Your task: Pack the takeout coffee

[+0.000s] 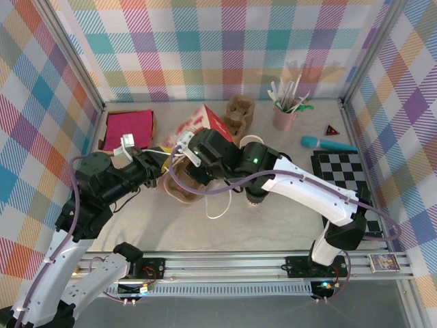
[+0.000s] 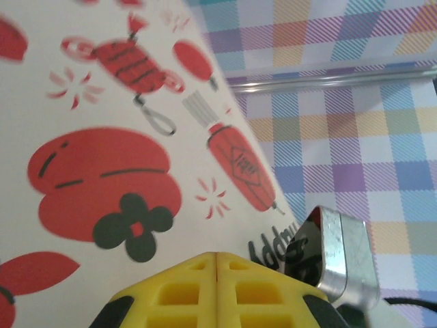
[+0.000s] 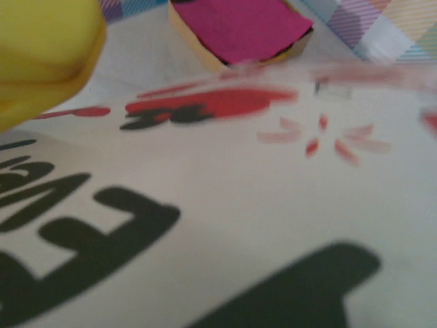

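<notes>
Left gripper (image 2: 217,283): fingers together against the printed paper bag (image 2: 102,137).
Right gripper (image 1: 183,152): at the bag; spread cannot be told.
Takeout coffee (image 1: 254,197): under the right forearm, right of and nearer than both grippers; the right arm is closer.

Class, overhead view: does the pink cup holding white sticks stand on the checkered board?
No, the pink cup stands on bare table by the back wall, apart from the checkered board.

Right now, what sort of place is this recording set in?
Probably a lab robot cell staged as a takeout counter: plaid cloth walls on a metal frame, a checkerboard calibration board, and a cup of straws near a cardboard cup carrier.
</notes>
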Controlling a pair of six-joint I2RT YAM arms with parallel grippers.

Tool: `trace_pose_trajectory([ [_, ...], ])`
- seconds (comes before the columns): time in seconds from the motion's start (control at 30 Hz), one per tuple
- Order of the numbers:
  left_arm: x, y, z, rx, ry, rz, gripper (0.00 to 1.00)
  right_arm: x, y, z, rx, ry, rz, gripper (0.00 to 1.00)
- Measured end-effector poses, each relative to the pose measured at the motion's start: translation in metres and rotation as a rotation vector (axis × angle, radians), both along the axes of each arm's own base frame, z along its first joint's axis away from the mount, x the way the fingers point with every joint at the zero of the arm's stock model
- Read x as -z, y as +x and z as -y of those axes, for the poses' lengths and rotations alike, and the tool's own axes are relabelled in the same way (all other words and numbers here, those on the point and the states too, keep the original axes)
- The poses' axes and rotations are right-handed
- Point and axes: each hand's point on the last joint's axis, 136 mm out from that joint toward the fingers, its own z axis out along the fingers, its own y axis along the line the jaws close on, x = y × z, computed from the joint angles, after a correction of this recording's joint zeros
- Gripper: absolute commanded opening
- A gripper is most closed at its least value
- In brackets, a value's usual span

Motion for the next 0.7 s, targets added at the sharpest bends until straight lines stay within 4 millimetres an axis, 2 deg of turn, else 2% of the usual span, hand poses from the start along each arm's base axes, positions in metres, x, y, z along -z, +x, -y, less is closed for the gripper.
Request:
trace_pose_trajectory([
  [0.3, -0.001, -0.013, -0.002, 0.008, -0.082, -0.081, 0.00, 0.004, -0.006, 0.001, -0.014, -0.028, 0.015, 0.27],
  [0.4, -0.003, -0.018, -0.005, 0.006, -0.099, -0.084, 0.00, 0.012, -0.006, -0.001, -0.027, -0.039, 0.032, 0.27],
  [0.53, 0.007, -0.022, -0.007, -0.001, -0.098, -0.112, 0.00, 0.024, -0.002, -0.003, -0.031, -0.043, 0.059, 0.23],
  [0.7, 0.014, -0.023, -0.010, -0.017, -0.097, -0.139, 0.00, 0.027, 0.004, -0.004, -0.020, -0.033, 0.114, 0.23],
])
